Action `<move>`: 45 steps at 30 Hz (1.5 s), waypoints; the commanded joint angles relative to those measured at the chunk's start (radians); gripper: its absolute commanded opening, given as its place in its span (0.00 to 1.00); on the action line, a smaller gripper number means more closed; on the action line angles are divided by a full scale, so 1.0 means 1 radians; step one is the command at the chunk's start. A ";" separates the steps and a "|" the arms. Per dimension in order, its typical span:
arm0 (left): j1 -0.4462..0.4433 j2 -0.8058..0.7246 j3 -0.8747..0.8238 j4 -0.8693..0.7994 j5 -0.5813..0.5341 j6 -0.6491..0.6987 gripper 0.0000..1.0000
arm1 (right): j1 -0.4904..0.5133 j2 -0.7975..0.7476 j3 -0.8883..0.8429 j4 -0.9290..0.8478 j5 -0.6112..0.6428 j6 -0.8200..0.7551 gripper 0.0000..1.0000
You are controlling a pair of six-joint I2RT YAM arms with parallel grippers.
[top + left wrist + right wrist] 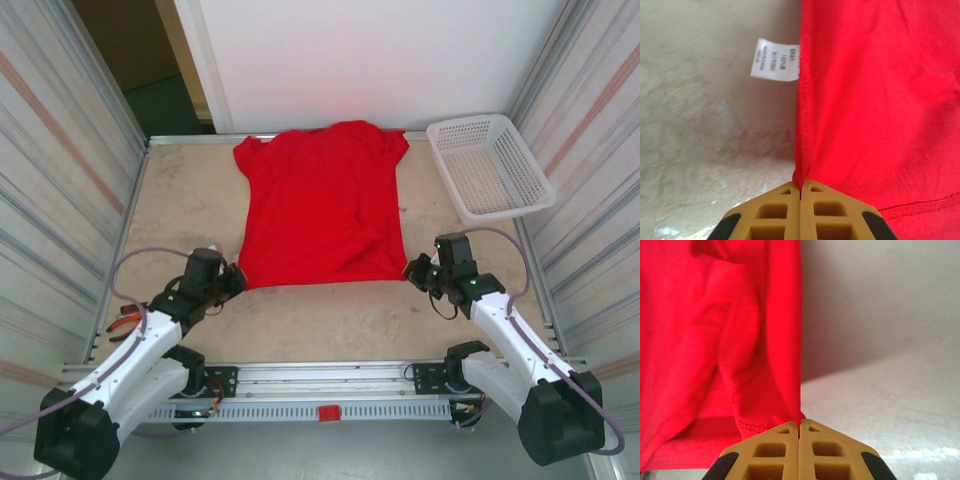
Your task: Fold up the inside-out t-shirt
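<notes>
Your left gripper is clamped shut on one hem corner of the inside-out t-shirt, and your right gripper is shut on the other. From both, the shirt runs straight away from you, hem to collar, its hem end held up off the table, just left of the white basket. Both arms are equally near, so they likely lay the hem down towards you next and let go.
</notes>
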 commanded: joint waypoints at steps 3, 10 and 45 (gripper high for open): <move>-0.001 -0.084 -0.024 -0.092 -0.103 -0.039 0.02 | 0.006 -0.033 -0.021 -0.105 0.121 0.045 0.00; 0.000 -0.172 -0.002 -0.233 -0.073 -0.027 0.46 | 0.022 -0.175 -0.057 -0.253 0.186 0.109 0.00; -0.597 0.954 0.773 -0.120 -0.239 0.277 0.59 | -0.228 0.053 0.113 -0.128 -0.059 -0.051 0.80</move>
